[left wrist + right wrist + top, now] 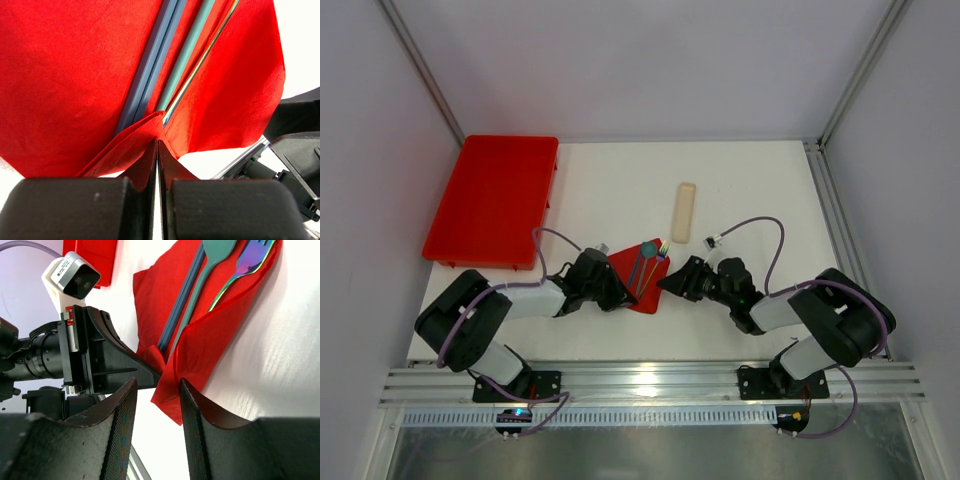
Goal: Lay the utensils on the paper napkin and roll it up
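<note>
The red paper napkin [638, 283] lies at the table's middle front with the utensils [647, 264] on it: a teal spoon [215, 250], a rainbow-tinted fork [250, 255] and a pair of blue-grey chopsticks [150, 65]. My left gripper [618, 290] is shut on a lifted fold of the napkin [75, 75] at its near-left edge, over the handle ends. My right gripper [672, 282] is open in the right wrist view [157, 385]. The napkin's near corner [172, 402] shows in the gap between its fingers. The napkin's right side [220, 340] is folded up against the fork.
A big red plastic tray [495, 200] sits at the back left. A pale beige strip [684, 212] lies behind the napkin. The metal rail [640, 385] runs along the near edge. Enclosure walls stand on both sides. The two grippers are close together.
</note>
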You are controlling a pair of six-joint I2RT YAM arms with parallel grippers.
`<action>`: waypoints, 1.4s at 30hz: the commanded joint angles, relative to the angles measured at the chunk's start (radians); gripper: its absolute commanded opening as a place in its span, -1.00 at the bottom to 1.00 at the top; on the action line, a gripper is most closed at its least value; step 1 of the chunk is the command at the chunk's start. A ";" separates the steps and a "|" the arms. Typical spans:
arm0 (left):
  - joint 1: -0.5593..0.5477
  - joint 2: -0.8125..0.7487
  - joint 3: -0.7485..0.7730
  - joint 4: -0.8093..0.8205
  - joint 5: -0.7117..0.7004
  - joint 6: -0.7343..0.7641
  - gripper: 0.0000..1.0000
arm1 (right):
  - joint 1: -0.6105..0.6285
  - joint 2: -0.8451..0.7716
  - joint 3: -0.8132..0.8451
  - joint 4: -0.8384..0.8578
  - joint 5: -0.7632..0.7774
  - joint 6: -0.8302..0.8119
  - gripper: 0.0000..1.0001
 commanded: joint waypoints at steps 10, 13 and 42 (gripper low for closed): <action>-0.004 -0.021 0.009 0.006 -0.013 0.013 -1.00 | -0.008 0.000 -0.032 0.100 0.006 -0.010 -0.14; -0.002 -0.022 0.007 0.005 -0.013 0.013 -1.00 | -0.011 0.005 -0.046 0.140 0.006 -0.006 -0.14; -0.004 -0.032 0.007 0.000 -0.015 0.013 -1.00 | -0.019 -0.086 -0.004 -0.147 0.072 -0.087 -0.65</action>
